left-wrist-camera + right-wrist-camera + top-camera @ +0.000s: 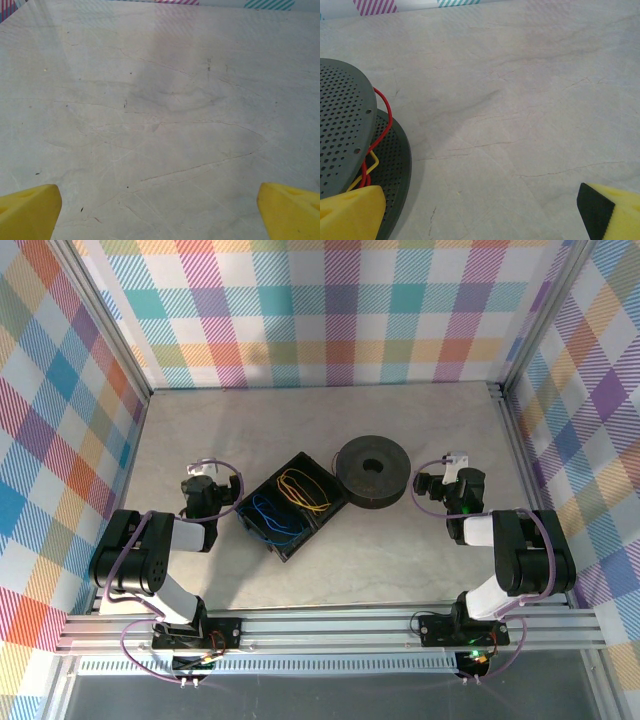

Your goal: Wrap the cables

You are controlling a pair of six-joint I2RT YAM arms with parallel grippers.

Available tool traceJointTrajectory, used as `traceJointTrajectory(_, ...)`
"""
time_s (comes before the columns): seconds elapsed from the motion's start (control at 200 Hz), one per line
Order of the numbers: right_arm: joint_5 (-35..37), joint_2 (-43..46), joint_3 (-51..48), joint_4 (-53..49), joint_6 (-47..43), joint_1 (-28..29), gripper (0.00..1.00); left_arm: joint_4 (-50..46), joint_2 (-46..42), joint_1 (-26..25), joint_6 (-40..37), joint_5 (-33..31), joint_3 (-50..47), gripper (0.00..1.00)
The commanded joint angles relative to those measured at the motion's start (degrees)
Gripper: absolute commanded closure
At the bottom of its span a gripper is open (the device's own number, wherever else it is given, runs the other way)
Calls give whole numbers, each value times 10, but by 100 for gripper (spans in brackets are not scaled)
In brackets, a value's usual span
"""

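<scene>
The cables lie loosely coiled in an open black box point(256, 495) at the table's middle: a yellow-orange coil point(305, 490) and a blue coil point(268, 512). To the right of the box lies a dark round spool point(372, 472). In the right wrist view its perforated flanges point(345, 130) show at the left, with a red cable point(384, 122) and a yellow cable point(370, 167) between them. My left gripper point(205, 480) point(160, 215) is open over bare table, left of the box. My right gripper point(443, 483) point(480, 215) is open just right of the spool, holding nothing.
Checked walls with aluminium posts point(120, 340) close in the table on three sides. The grey tabletop point(300, 420) stretches behind the box and spool. A metal rail point(330, 625) runs along the near edge by the arm bases.
</scene>
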State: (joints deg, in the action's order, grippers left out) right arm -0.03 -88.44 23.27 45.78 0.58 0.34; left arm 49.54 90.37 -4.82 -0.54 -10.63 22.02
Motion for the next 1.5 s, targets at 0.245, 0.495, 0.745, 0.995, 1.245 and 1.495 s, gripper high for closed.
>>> traceJointTrajectory(0.245, 34, 121, 22, -143, 15, 19, 1, -26, -122, -32, -24, -64, -25, 0)
traceJointTrajectory(0.495, 14, 314, 58, -318, 81, 26, 1, -238, -331, -79, 25, -107, 33, 0)
traceJointTrajectory(0.745, -31, 444, 191, -638, 205, 25, 1, -543, -468, -98, 281, 86, 173, 0)
traceJointTrajectory(0.995, -161, 350, 241, -685, 230, 24, 1, -673, -492, -107, 278, 123, 202, 0)
traceJointTrajectory(1.245, -189, 145, 351, -735, 204, 68, 5, -729, -488, -106, 336, 52, 164, 0)
traceJointTrajectory(1.495, -46, -23, 514, -849, 169, 169, 13, -833, -455, -91, 372, -19, 166, 0)
